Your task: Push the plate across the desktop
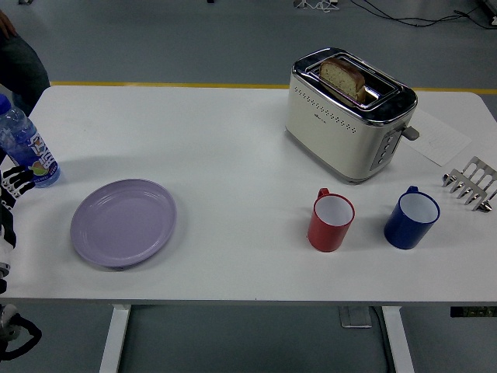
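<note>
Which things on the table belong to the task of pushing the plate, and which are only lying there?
For the job:
- purple plate
- white table it slides on
- left hand, at the left edge by the bottle

Just lying about:
- water bottle
- toaster with bread
- red mug
- blue mug
- metal rack
- paper sheet

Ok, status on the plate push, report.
Left hand at left edge, off the plate. Purple plate sits front left, untouched. Water bottle behind-left; red mug off right.

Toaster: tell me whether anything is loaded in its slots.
Loaded. A slice of bread stands up out of one slot of the toaster; the other slot looks empty.
</note>
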